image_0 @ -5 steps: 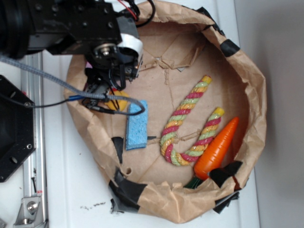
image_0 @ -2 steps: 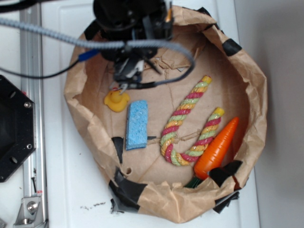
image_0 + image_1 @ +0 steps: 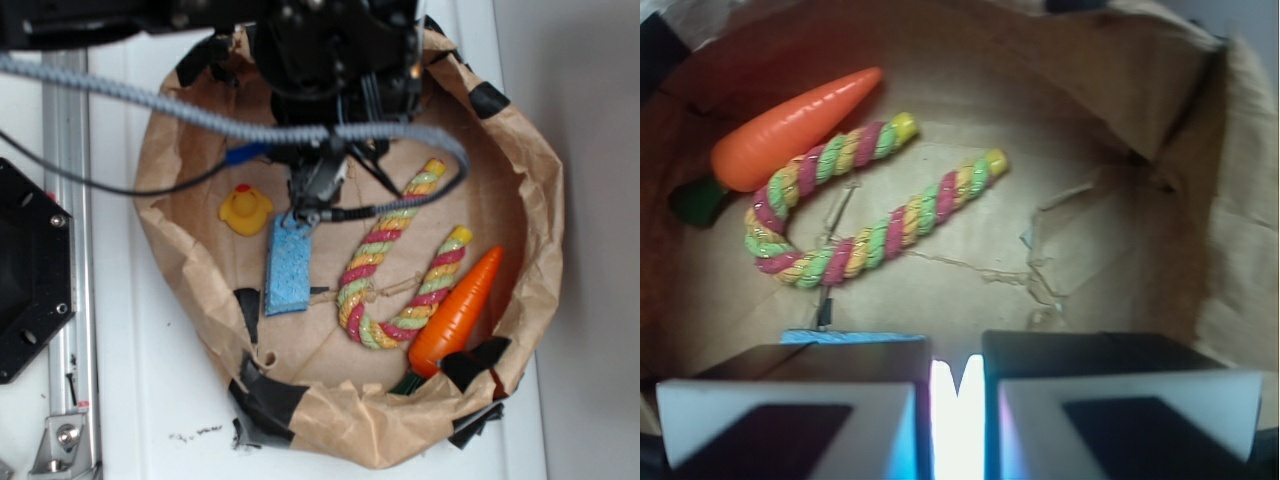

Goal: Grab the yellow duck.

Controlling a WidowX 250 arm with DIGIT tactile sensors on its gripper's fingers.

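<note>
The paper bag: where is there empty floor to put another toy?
Bare brown floor lies at the top right, between the rope and the bag wall. It is crowded lower down, where rope and carrot touch, and left, around sponge, duck and gripper.

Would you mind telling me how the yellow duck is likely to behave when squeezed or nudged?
The yellow duck looks smooth and rounded, so it may slip from a pinch. Being small, it is probably light and could skid across the crumpled paper liner if nudged. Its small head offers little grip.

No legible text, label, brand or number anywhere in either view
</note>
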